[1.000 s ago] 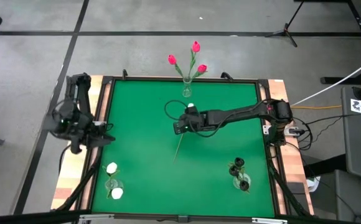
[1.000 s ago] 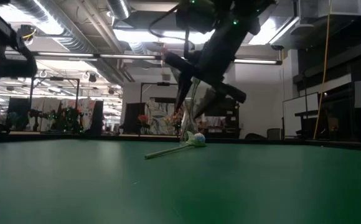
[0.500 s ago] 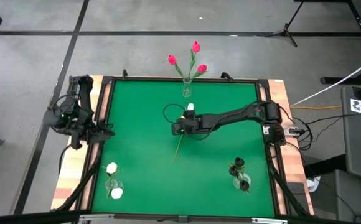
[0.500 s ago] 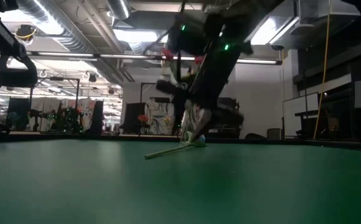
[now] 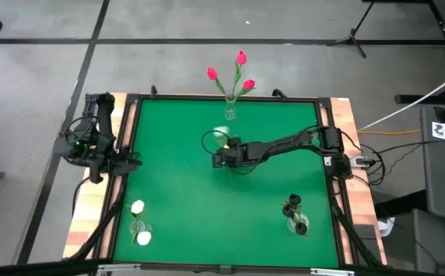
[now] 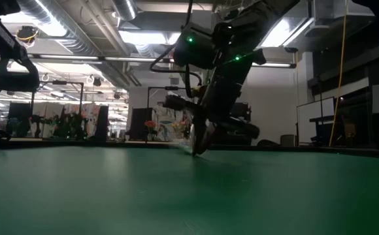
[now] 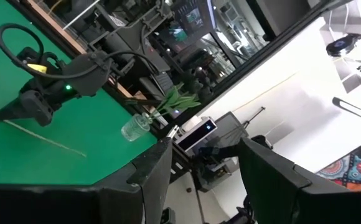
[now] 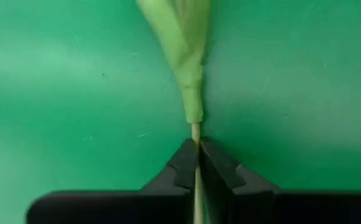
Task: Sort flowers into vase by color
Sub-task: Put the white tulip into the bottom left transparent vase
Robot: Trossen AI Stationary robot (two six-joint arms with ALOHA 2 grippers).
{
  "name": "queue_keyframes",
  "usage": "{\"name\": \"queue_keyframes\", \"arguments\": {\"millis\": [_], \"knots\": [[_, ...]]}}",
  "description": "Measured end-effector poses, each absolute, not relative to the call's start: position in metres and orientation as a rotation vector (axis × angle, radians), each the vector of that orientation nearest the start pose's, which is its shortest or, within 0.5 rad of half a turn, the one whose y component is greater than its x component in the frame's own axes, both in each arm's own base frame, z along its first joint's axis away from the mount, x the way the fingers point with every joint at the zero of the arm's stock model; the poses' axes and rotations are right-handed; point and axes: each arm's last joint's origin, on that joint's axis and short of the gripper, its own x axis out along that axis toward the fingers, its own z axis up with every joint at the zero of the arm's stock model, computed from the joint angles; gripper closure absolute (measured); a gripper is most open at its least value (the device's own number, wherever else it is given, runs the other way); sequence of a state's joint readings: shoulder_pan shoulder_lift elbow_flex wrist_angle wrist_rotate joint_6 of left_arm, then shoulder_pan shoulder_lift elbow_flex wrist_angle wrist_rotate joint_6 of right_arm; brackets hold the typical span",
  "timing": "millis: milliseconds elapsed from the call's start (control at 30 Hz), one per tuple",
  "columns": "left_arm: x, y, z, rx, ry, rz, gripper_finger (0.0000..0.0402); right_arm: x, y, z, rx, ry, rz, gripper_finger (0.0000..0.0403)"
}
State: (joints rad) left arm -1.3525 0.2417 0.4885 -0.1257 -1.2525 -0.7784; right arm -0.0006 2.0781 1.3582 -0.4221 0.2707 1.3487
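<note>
A white flower with a thin stem and green leaf [image 8: 183,56] is at mid-table; its pale head [image 5: 222,138] shows just beyond my right gripper [image 5: 221,159], which is shut on the stem [image 7: 43,137]. In the low view the gripper's fingertips [image 6: 198,150] stand at the mat and the flower is hidden. A glass vase [image 5: 230,107] at the far edge holds three pink flowers. A near-left vase [image 5: 138,228] holds two white ones, and a near-right vase [image 5: 295,217] holds black ones. My left gripper [image 7: 199,186] waits open at the table's left edge. My right gripper pinches the bare stem [image 8: 196,132] just below the base of the leaf, between its two fingertips [image 8: 183,163]. The fingers come from above, slanting down, and lie across the stem. Whether the flower rests on the mat or hangs just above it, I cannot tell.
The green mat [image 5: 176,199] has a raised black frame [image 5: 344,192] around it. The three vases stand near its far, near-left and near-right edges. Cables loop off my right arm [image 5: 284,143] above the mat.
My right gripper has gone down to the mat, and has shut on the white flower's stem. The flower's head has shifted slightly left, and the stem's near end no longer shows below the gripper.
</note>
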Motion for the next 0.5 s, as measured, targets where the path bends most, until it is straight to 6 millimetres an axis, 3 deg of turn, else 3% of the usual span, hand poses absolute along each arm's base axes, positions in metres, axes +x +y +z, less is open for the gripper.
{"name": "queue_keyframes", "arguments": {"millis": [267, 500], "knots": [[0.041, -0.056, 0.292, -0.874, 0.014, -0.104, 0.0222, 0.413, -0.008, 0.131, 0.988, 0.805, -0.895, 0.0386], [0.041, -0.056, 0.292, -0.876, 0.014, -0.104, 0.0222, 0.427, -0.007, 0.142, 0.932, 0.767, -0.792, 0.0392]]}}
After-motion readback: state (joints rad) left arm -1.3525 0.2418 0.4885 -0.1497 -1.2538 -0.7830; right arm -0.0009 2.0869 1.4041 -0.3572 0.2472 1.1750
